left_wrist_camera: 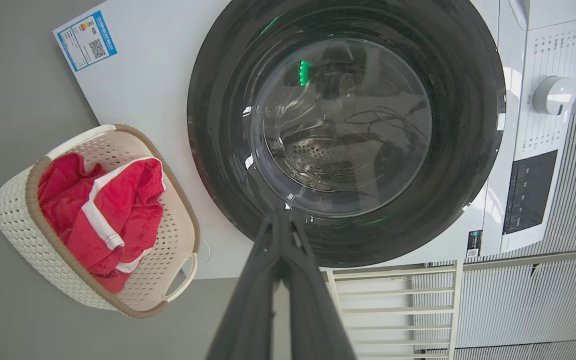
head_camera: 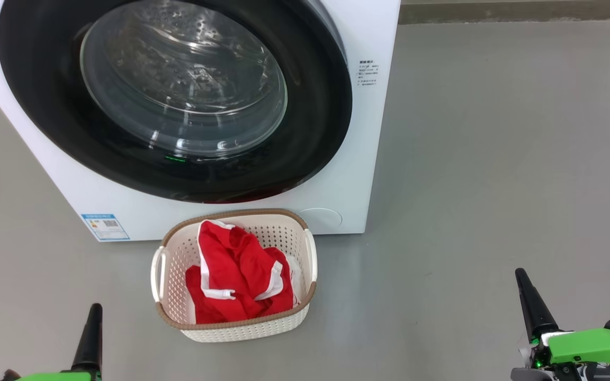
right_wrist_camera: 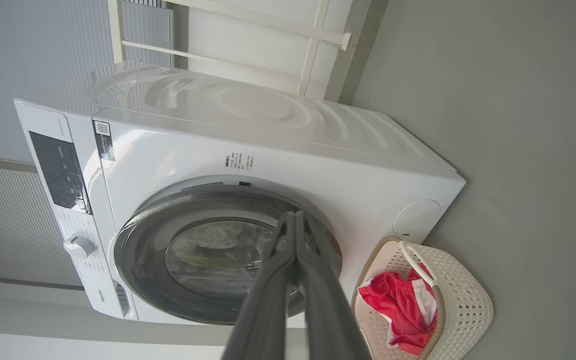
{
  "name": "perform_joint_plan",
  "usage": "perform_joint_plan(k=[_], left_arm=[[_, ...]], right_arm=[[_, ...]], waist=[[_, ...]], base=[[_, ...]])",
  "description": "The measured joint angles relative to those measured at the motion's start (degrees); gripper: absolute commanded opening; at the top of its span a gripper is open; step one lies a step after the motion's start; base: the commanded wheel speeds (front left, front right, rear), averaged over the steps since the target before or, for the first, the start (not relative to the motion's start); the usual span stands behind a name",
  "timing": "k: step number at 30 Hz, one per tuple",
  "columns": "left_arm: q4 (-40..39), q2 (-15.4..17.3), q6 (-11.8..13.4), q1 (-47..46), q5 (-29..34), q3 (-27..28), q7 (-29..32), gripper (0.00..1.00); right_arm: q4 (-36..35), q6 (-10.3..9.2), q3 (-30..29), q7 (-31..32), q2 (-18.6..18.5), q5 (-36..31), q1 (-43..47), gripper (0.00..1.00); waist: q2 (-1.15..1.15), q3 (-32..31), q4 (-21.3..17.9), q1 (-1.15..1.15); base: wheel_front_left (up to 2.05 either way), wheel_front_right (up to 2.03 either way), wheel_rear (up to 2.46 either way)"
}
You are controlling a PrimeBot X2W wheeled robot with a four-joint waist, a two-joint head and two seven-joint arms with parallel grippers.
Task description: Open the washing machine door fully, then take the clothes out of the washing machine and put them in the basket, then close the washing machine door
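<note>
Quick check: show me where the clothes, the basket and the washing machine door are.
the clothes (head_camera: 241, 264): head view, middle of the red fabric.
the basket (head_camera: 241, 332): head view, near perforated wall under the brown rim.
the washing machine door (head_camera: 315, 132): head view, right side of the black rim.

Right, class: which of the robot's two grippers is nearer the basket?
The left gripper, at the head view's lower left, just beside the basket of red clothes; the right gripper sits much farther off across the grey floor.
</note>
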Motion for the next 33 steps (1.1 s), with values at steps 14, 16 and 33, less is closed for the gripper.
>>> perform_joint_plan(k=[14, 16, 33], left_arm=[[0.0, -0.8, 0.0, -0.5, -8.2, 1.3, 2.5, 0.00], [0.0, -1.0, 0.0, -0.5, -8.9, 1.4, 2.5, 0.00], [0.1, -1.2, 0.0, -1.0, -8.9, 1.7, 2.8, 0.00]], right_arm=[[-0.5, -0.01, -1.6, 2.5, 0.9, 8.7, 0.0, 0.00], [-0.5, -0.01, -1.7, 2.7, 1.0, 9.4, 0.0, 0.00], [-0.5, -0.01, -1.9, 3.0, 1.1, 9.6, 0.0, 0.00]], waist=[[0.00, -1.0, 0.3, 0.00], [0.00, -1.0, 0.3, 0.00], [0.00, -1.0, 0.3, 0.00]], base=[[0.00, 0.00, 0.00], [0.00, 0.00, 0.00], [0.00, 0.00, 0.00]])
